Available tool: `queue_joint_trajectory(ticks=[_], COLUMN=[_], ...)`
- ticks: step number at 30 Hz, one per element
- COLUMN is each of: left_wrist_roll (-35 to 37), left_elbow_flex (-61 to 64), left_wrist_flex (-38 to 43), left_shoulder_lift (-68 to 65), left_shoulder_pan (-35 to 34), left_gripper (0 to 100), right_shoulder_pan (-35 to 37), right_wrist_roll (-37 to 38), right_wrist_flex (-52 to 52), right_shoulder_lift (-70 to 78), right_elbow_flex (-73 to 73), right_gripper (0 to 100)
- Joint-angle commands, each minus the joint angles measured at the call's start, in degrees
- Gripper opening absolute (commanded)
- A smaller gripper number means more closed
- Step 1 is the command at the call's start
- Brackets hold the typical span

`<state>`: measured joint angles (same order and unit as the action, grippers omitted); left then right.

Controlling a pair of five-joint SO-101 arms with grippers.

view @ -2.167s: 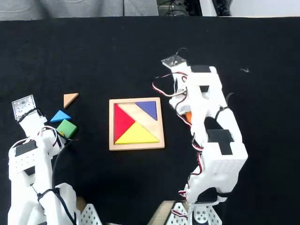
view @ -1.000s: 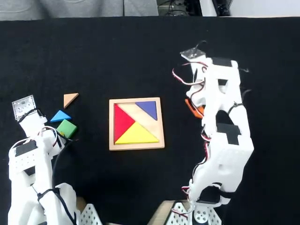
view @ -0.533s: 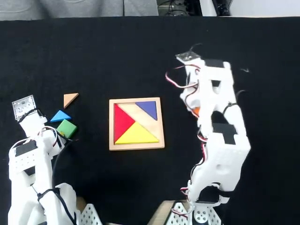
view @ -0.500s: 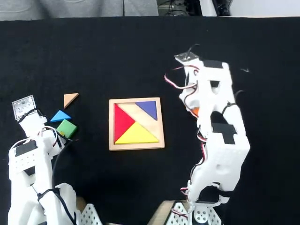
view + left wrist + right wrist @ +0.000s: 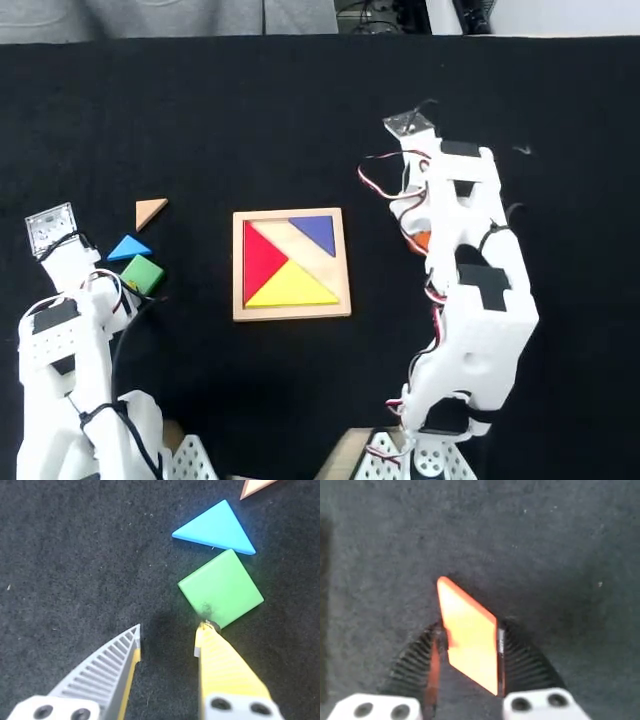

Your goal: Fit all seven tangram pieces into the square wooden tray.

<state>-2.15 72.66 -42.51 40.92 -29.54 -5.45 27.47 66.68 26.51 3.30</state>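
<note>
Black cloth [image 5: 200, 120] covers the whole table. Wooden tray [image 5: 291, 313] sits abt mid-table w/ 3 pcs in it: red triangle [image 5: 260, 258], yellow triangle [image 5: 292, 287], and a blue piece [image 5: 314, 232] in the far right corner. A strip of bare wood runs btwn blue and the other two.

Right gripper [image 5: 469, 630] is clamped on an orange piece [image 5: 469, 642], one finger on each side. It looks like a slanted 4-sider, but the lower end drops btwn the fingers, so I can't swear to the shape. Can't tell if it's resting on the cloth or just off it either. From above, the right arm [image 5: 470, 290] covers nearly all of it, leaving an orange sliver by the wrist, well to the right of the tray.

Over on the left, 3 loose pcs lie well apart from the tray: tan triangle [image 5: 150, 211] farthest back, light-blue triangle [image 5: 128, 248] nearer, green square [image 5: 143, 274] just beside that. The tan one is cut off at the edge of the left wrist cam.

Left gripper [image 5: 167, 635] has its fingers parted w/ a modest gap and nothing btwn them but cloth. Its yellow fingertip [image 5: 206, 630] is right at the green square's edge; touching or a hair off, hard to say.
</note>
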Motion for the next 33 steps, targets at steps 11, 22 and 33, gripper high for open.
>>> queue_joint_trajectory(ticks=[11, 22, 33], left_wrist_roll=[-0.4, -0.4, -0.4], left_elbow_flex=[-0.3, -0.3, -0.3], left_wrist_flex=[0.8, 0.8, 0.8], left_shoulder_lift=[1.1, 1.0, 0.9], left_shoulder_pan=[0.0, 0.0, 0.0], left_gripper=[18, 18, 18], right_shoulder_pan=[0.7, 19.1, 28.7], right_wrist_roll=[-3.8, -26.0, -50.0], right_wrist_flex=[14.4, 16.0, -0.8], right_shoulder_lift=[-14.5, -33.9, -33.8], right_elbow_flex=[-4.4, 9.5, 22.0], right_gripper=[1.1, 1.1, 1.1])
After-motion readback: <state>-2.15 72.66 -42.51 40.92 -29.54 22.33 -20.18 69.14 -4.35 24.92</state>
